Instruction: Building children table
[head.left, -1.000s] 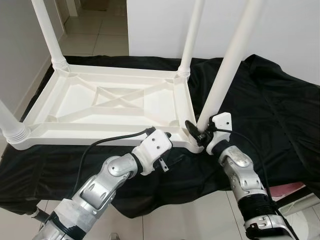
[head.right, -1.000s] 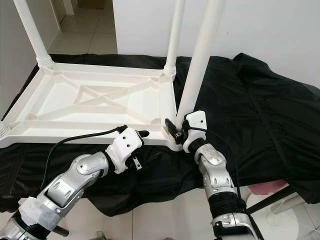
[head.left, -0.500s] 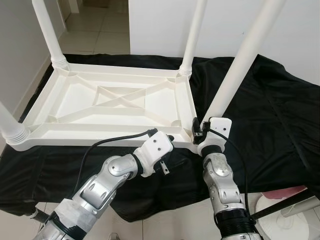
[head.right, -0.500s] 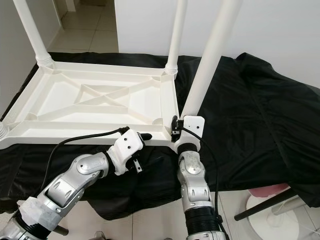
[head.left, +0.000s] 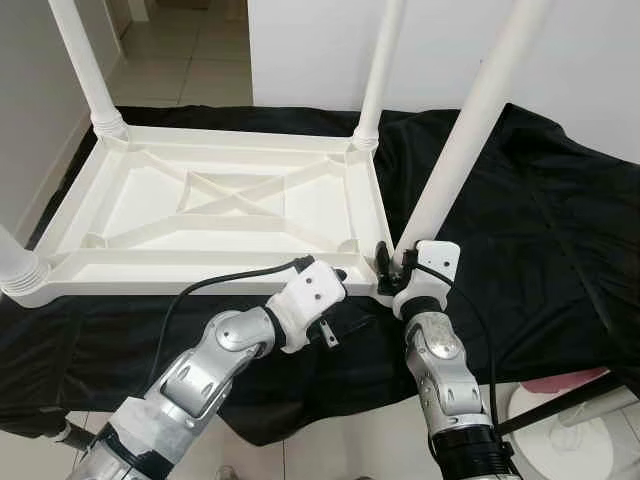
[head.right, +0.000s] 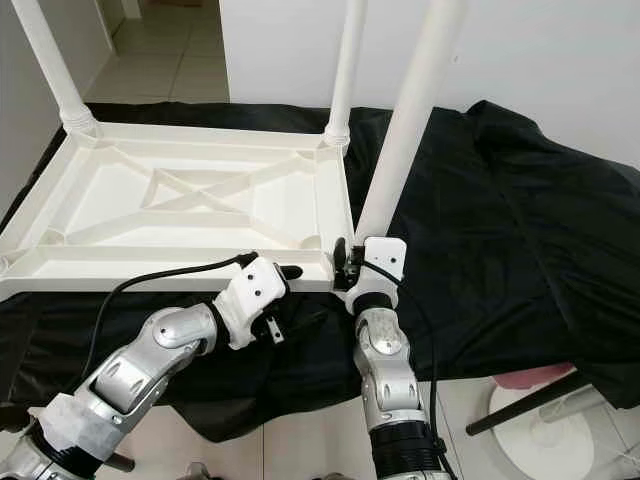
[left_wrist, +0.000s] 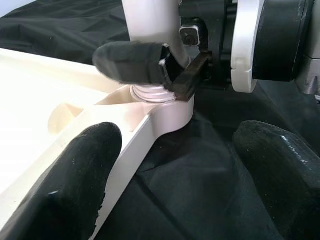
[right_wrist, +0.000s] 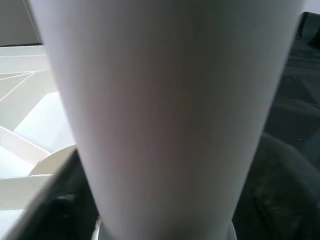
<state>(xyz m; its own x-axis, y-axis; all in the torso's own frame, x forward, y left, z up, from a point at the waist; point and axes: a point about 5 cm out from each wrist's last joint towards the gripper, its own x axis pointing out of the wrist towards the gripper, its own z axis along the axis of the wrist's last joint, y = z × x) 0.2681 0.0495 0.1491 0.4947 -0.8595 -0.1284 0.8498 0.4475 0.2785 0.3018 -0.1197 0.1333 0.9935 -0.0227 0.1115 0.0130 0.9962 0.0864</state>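
Currently the right gripper (head.left: 392, 268) is open around the base of the near table leg (head.left: 460, 138) at its corner socket on the upturned tabletop (head.left: 215, 210), which lies on black cloth (head.left: 530, 230). Left gripper (left_wrist: 175, 165) spread, straddling the tabletop's edge. Risk: leg tilts slightly, so twisting could cross-thread it or slide the tabletop.

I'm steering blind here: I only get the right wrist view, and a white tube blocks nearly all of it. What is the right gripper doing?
Observer: The right gripper is open around the near-right leg just above its socket at the table's corner.
Operator: Where is the left gripper?
Observer: The left gripper is open at the table's near edge, beside that corner, holding nothing.
Operator: How many legs are in?
Observer: Four stand in the upturned table, which lies on a black cloth.
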